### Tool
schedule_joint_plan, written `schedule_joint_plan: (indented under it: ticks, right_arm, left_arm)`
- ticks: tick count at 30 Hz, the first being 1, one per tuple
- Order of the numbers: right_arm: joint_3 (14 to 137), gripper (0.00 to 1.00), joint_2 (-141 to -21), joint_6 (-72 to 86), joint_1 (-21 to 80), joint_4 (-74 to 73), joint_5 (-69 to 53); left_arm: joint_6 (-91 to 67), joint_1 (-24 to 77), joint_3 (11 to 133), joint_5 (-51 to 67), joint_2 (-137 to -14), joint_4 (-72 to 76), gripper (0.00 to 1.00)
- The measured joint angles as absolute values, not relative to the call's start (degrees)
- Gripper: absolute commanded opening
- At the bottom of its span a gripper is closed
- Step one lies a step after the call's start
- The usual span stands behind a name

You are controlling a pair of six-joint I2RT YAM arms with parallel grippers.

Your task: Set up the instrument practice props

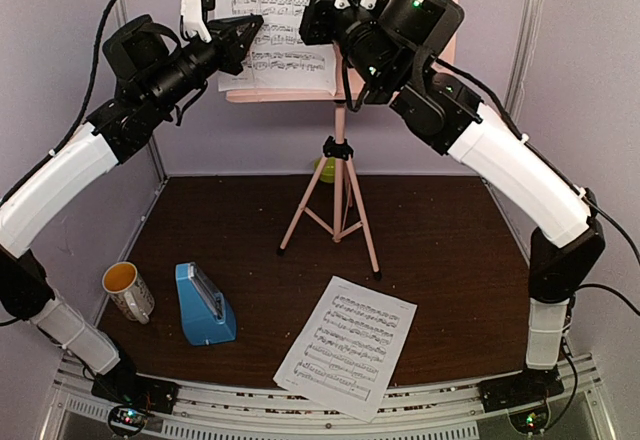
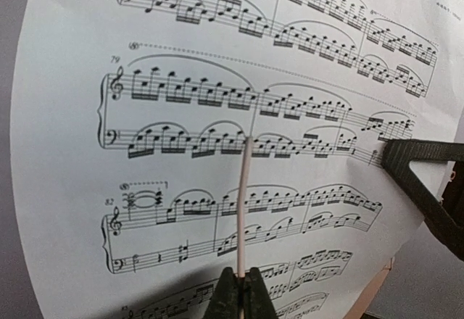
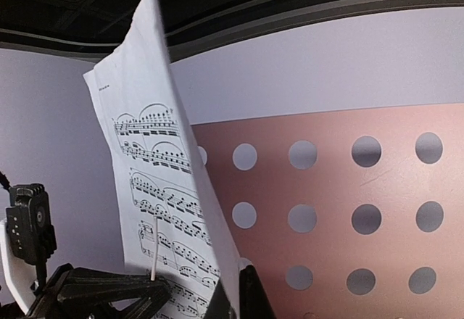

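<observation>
The pink music stand (image 1: 338,195) stands at the back centre, and its perforated desk (image 3: 348,210) fills the right wrist view. One sheet-music page (image 1: 280,20) stands on the desk. My left gripper (image 2: 243,286) is shut on a thin pink rod (image 2: 245,203) lying in front of that page (image 2: 217,116). My right gripper (image 3: 238,297) is shut on the page's edge (image 3: 170,174), which bows away from the desk. The second page (image 1: 348,345) lies flat at the table front. The blue metronome (image 1: 205,305) stands at the front left.
A cream mug (image 1: 128,290) stands left of the metronome. A lime-green bowl (image 1: 325,168) shows behind the stand's post. Both arms are raised high at the desk. The tripod legs (image 1: 300,222) spread over the middle of the brown table (image 1: 450,260).
</observation>
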State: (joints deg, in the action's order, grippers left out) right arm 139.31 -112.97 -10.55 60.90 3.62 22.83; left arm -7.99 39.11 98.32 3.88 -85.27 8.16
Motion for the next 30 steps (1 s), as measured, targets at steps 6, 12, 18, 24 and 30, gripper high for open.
schedule_joint_plan:
  ticks: [6,12,18,24,30]
  right_arm:
    - [140.20,0.00,-113.62,-10.17,60.90,3.77,22.26]
    - [140.22,0.00,-114.28,-10.46,60.90,2.90,21.02]
    - [140.22,0.06,-114.34,-11.62,60.90,2.55,20.36]
    - [140.22,0.18,-114.34,-12.43,60.90,2.39,20.88]
    - [139.90,0.30,-114.34,-12.95,60.90,2.61,21.87]
  left_arm:
    - [-7.94,39.11,98.30,3.88,-85.27,8.19,0.00]
    - [-7.86,39.11,98.30,3.88,-85.27,8.19,0.00]
    - [-7.75,39.11,98.30,3.88,-85.27,8.19,0.00]
    - [-7.73,39.11,98.30,3.73,-85.27,8.19,0.14]
    - [-7.53,39.11,98.19,3.29,-85.19,9.19,0.29]
